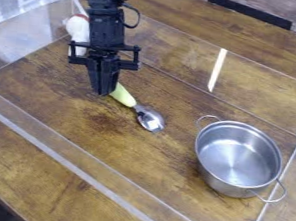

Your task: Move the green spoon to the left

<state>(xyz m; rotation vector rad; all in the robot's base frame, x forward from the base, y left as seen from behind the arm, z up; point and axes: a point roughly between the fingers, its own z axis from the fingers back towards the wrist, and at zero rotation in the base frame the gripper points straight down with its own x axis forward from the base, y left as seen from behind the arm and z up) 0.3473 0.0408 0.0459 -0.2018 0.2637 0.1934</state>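
Wood, dark and grained, makes up the table (51, 162) nearest us, and clear plastic walls (101, 193) fence it in. To the right we see a round steel pot (237, 156), shiny inside. Further in, the spoon (128, 101) lies flat on the boards. Its small silver bowl points toward us and to the right, and its thick yellow-green handle runs up-left under the pincer (104, 85). The black pincer points steeply down, fingers drawn together in front of the handle's far end. Behind it we see a white rounded object (74, 26).
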